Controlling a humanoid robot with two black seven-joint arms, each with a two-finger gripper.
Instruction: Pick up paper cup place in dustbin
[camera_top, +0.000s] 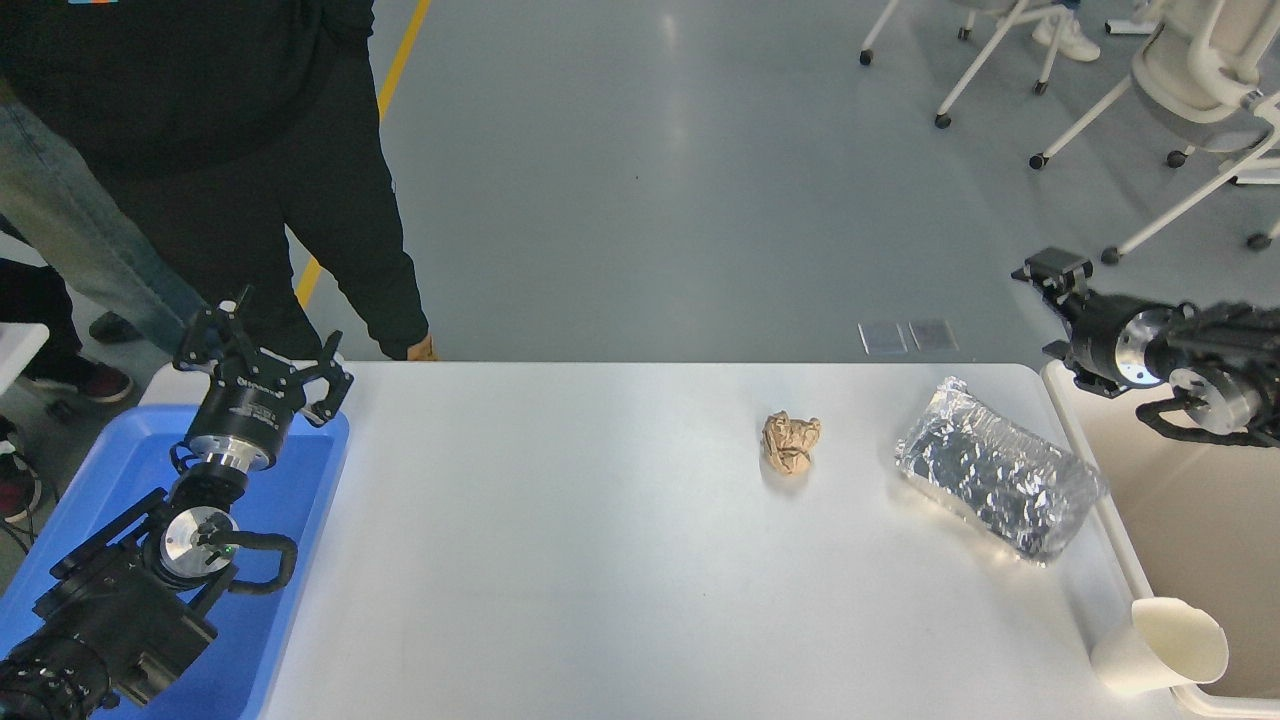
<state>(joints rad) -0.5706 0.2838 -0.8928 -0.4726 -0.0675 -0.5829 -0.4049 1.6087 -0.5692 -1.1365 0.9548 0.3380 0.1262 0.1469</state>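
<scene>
the cup (1160, 646) lies tipped on the table (600, 560), leaning on the bin (1085, 460) rim: not binned. right claw (1050, 275) empty, spread unclear.

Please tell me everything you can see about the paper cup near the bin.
The paper cup is small, plain cream-white and tapered, with no print. It looks like thin paper and shows no dents. It is tipped over, its round open mouth turned to the right and leaning against the rim of the beige bin. It sits at the near right corner of the white table. Neither tool touches it.
</scene>
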